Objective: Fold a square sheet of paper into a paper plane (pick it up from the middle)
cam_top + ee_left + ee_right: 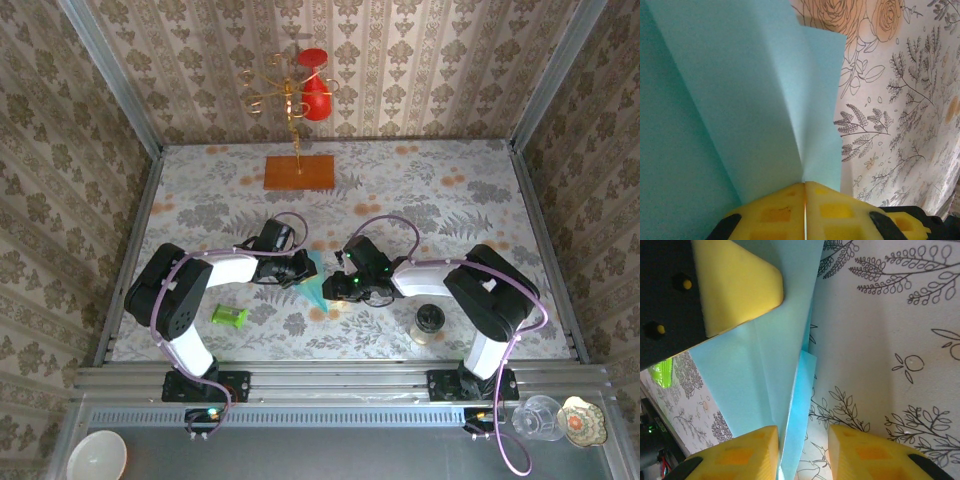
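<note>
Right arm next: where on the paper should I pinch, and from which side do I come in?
Pinch the paper on its layered folded edge, the brighter strip running between the open right gripper's fingers. Come from the side opposite the left gripper, which is shut on the other end. That edge looks raised off the table, so closing across it should catch every layer.

Soft, even light over the flower-patterned table (200,190), shadows faint, while close up the light-blue folded paper (740,100) glows bright and slightly blurred.
</note>
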You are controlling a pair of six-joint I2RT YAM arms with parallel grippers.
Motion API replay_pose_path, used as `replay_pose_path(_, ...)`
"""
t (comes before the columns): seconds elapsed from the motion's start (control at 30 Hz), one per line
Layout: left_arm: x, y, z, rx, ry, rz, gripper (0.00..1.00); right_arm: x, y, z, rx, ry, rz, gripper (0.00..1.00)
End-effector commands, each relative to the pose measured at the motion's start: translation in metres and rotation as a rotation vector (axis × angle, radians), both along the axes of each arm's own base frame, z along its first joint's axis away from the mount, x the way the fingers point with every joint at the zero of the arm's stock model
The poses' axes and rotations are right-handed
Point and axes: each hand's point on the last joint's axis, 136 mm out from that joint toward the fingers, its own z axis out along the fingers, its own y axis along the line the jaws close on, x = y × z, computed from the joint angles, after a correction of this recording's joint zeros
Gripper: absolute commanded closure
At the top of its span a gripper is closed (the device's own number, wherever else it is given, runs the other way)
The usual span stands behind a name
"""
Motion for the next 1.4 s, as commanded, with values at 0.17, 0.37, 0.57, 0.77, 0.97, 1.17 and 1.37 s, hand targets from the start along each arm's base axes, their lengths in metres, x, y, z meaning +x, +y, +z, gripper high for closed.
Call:
replay_pose_path(0.17,-0.002,0.007,0.004,0.015,-0.002,0.014,0.9,-0.01,0.006,-0.003,-0.001,0.021,0.044,0.67)
replay_pose_path(0.37,-0.002,0.007,0.009,0.004,-0.01,0.016,0.89,-0.01,0.007,0.024,0.051,-0.036,0.058,0.67)
replay_pose_path(0.57,-0.004,0.008,0.012,0.001,-0.015,0.019,0.88,-0.023,0.013,0.014,0.05,0.003,0.094,0.71)
replay_pose_path(0.77,-0.007,0.01,0.011,0.005,-0.01,0.019,0.88,-0.026,0.014,0.009,0.04,0.016,0.1,0.73)
replay_pose_path(0.97,-0.008,0.012,0.008,0.013,-0.003,0.021,0.88,-0.027,0.01,0.004,0.011,0.02,0.095,0.73)
replay_pose_path(1.17,-0.008,0.012,0.005,0.017,0.005,0.023,0.88,-0.031,0.01,0.002,0.006,0.028,0.107,0.75)
replay_pose_path(1.37,-0.008,0.012,0.004,0.019,0.006,0.025,0.88,-0.034,0.012,-0.002,0.006,0.043,0.114,0.79)
